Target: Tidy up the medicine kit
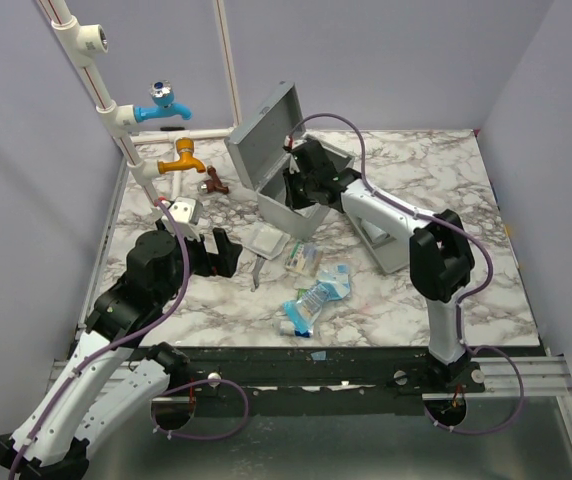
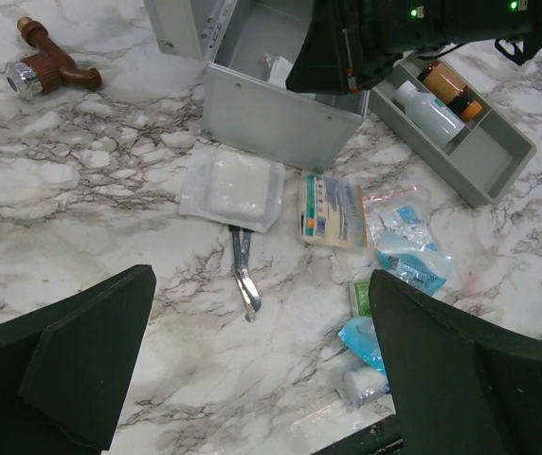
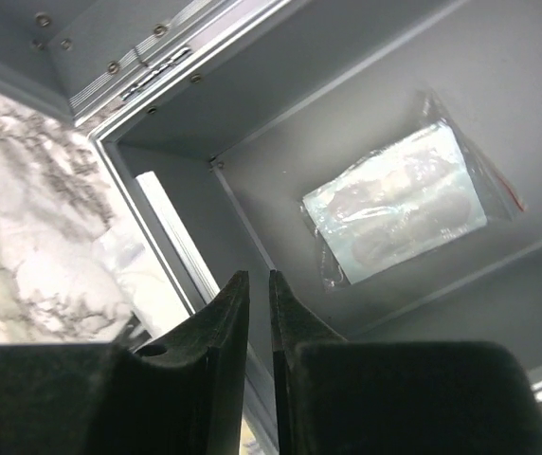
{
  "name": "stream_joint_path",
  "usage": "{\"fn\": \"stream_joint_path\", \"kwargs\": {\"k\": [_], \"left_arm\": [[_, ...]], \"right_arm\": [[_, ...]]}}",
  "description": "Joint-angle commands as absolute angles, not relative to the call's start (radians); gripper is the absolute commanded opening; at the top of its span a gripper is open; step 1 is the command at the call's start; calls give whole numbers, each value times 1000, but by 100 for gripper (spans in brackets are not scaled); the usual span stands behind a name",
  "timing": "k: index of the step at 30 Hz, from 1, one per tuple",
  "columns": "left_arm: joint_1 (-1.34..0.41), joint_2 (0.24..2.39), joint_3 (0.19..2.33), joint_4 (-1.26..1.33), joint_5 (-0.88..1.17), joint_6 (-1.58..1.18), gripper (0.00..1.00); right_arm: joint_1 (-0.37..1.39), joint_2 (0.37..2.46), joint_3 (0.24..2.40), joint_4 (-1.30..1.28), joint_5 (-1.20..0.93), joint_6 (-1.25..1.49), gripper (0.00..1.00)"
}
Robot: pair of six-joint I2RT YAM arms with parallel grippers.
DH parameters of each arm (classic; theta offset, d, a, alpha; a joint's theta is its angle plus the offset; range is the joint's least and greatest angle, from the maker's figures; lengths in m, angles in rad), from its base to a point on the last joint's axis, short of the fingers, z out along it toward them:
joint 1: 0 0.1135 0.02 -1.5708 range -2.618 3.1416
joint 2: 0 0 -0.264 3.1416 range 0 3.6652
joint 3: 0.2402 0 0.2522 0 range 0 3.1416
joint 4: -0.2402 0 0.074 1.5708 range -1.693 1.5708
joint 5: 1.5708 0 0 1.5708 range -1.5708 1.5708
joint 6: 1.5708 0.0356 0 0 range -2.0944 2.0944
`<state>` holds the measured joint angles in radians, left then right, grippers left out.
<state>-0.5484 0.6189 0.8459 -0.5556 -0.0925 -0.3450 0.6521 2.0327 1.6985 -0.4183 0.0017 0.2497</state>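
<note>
The medicine kit is a grey metal box standing open at the back middle, its lid raised. It also shows in the left wrist view. Its grey tray lies out on the table to the right and holds small bottles. My right gripper hovers over the open box, its jaws shut with nothing between them. A clear packet lies on the box floor. My left gripper is open and empty above the table, near the metal scissors.
In front of the box lie a white gauze packet, a striped packet and blue packets, with more at the near edge. A brown tap handle and pipe taps stand at the back left.
</note>
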Motion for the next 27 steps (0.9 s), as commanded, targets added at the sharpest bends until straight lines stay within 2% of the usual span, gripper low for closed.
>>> {"fn": "stream_joint_path", "kwargs": {"k": [1,12,21,27], "left_arm": [[-540,603,842,-540,-83,-347,99],[-535,593,843,-540,-83,-347,99],[-534,594,841,-537,-77,-348,99],[-532,595,840,-535,-71,-348,99]], "right_arm": [[701,2060,1671,-389,-73,317,18],[775,2027,1624,-308,-133,408,18],[776,1810,1481,-236,-26,412,39],[776,1704,1357,-213,-5,379,47]]}}
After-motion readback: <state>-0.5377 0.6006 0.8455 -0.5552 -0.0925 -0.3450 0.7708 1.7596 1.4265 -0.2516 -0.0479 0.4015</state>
